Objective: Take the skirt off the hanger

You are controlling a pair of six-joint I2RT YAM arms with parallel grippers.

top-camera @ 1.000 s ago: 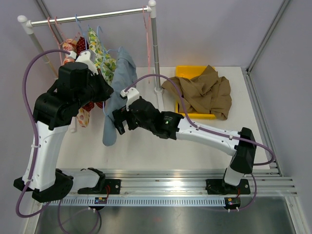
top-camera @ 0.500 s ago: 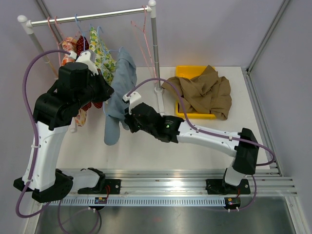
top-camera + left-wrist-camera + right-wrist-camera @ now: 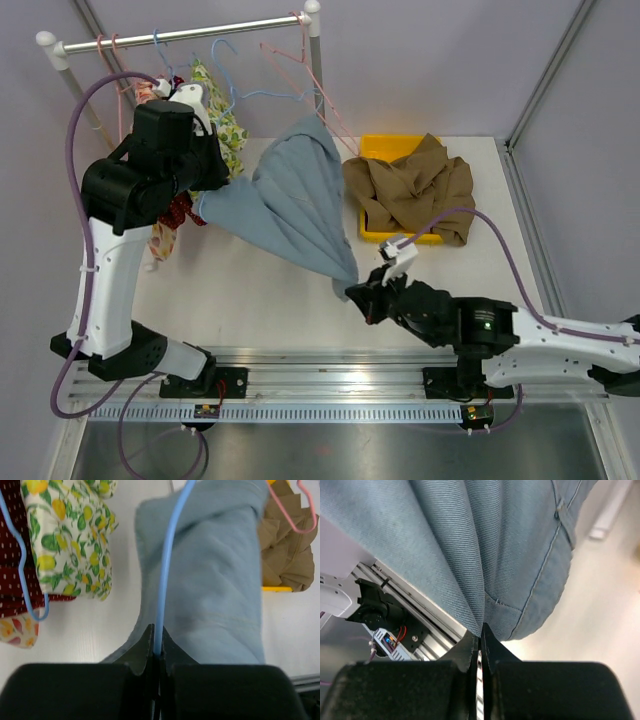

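Left pincer (image 3: 156,641) is shut on the blue hanger (image 3: 167,565); the wire comes out from between the closed fingers and runs up across the face of the skirt (image 3: 300,205). Right pincer (image 3: 480,630) is clamped on a gathered fold at the skirt's waist, beside the stitched waistband.

Skirt position: off the tabletop (image 3: 270,290) and pulled taut between the two arms. It fans out from the left pincer at mid-left, reaches up toward the rack post, and tapers down to the right pincer near the front rail. The fabric is blue denim with long pleats converging on the right grip. Cannot tell whether the waistband is hooked to the hanger.

Left arm is raised next to the rack, and right arm is stretched low along the front edge.

Rack rail (image 3: 190,35) carries a pink hanger (image 3: 305,515), a lemon-print garment (image 3: 65,535) and a dark red dotted one (image 3: 12,555), both left of the skirt. Brown cloth (image 3: 415,190) is heaped over the yellow bin (image 3: 385,148), right of the skirt and not touching it.
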